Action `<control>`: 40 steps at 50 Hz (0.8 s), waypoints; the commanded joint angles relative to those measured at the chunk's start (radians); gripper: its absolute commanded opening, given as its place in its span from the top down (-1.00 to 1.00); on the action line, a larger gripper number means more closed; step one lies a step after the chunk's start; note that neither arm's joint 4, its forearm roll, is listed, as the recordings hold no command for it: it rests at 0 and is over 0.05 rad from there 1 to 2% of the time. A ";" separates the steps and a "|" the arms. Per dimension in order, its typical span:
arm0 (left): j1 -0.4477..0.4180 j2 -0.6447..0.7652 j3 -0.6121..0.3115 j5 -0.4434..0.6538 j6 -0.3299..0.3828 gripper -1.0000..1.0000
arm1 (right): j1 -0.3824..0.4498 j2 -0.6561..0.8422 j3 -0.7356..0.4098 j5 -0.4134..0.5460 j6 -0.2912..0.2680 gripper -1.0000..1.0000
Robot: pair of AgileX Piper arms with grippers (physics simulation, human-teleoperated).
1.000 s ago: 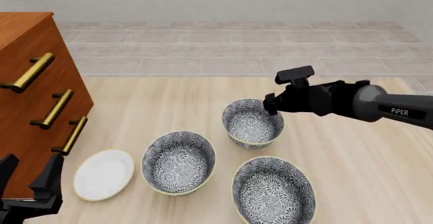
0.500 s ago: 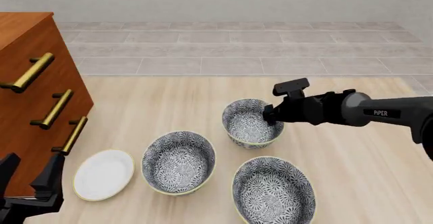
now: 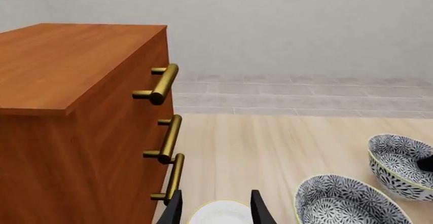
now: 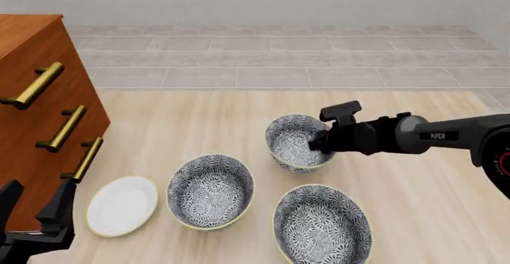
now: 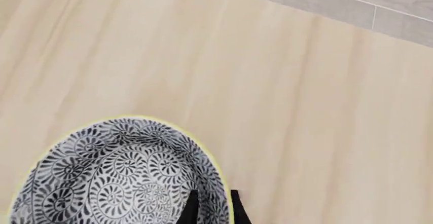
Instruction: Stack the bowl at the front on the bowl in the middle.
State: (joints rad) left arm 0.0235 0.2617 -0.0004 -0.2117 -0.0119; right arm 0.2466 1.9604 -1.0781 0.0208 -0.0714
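Note:
Three alike grey floral bowls with cream rims stand on the wooden table. The bowl at the back [image 4: 297,141], farthest along the reach, has my right gripper [image 4: 318,144] shut on its right rim. In the right wrist view one finger sits inside that bowl [image 5: 115,178] and the other outside, with the gripper [image 5: 213,211] pinching the wall. The bowl in the middle [image 4: 209,189] stands free to the left and nearer. My left gripper [image 4: 32,213] hangs open at the near left corner, holding nothing.
A third bowl [image 4: 323,225] sits nearest the camera, right of the middle one. A flat white plate [image 4: 122,205] lies left of the bowls, showing between my left fingers as the plate [image 3: 220,215]. A wooden drawer cabinet [image 4: 36,97] with brass handles stands at the left.
My right gripper has come down and leftwards onto the far bowl's right rim and closed on it. That bowl has shifted slightly. The left arm has stayed still.

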 commanded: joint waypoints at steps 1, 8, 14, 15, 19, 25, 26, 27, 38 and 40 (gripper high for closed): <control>0.003 0.008 0.000 -0.007 0.000 -1.00 | 0.007 0.017 0.017 -0.017 0.005 1.00; 0.000 0.003 0.000 -0.002 0.002 -1.00 | 0.018 -0.017 0.014 0.000 0.017 1.00; -0.003 0.002 0.000 -0.001 0.003 -1.00 | 0.027 -0.035 0.008 0.016 0.036 1.00; -0.004 0.001 0.000 0.000 0.002 -1.00 | 0.029 -0.039 0.006 0.019 0.040 1.00; -0.004 -0.009 0.000 0.006 0.003 -1.00 | 0.043 -0.076 -0.011 0.052 0.075 1.00; -0.010 -0.024 0.000 0.016 -0.002 -1.00 | 0.054 -0.129 -0.026 0.084 0.097 1.00; -0.013 -0.019 0.000 0.013 0.004 -1.00 | 0.057 -0.137 -0.027 0.089 0.101 1.00; -0.011 -0.020 0.000 0.014 0.003 -1.00 | 0.058 -0.150 -0.029 0.096 0.104 1.00; -0.013 -0.029 0.000 0.022 -0.008 -1.00 | 0.068 -0.234 -0.035 0.133 0.116 1.00; -0.013 -0.032 0.000 0.024 -0.007 -1.00 | 0.072 -0.241 -0.032 0.135 0.118 1.00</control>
State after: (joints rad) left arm 0.0134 0.2400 -0.0006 -0.1954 -0.0163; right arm 0.3061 1.7812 -1.1032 0.1273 0.0242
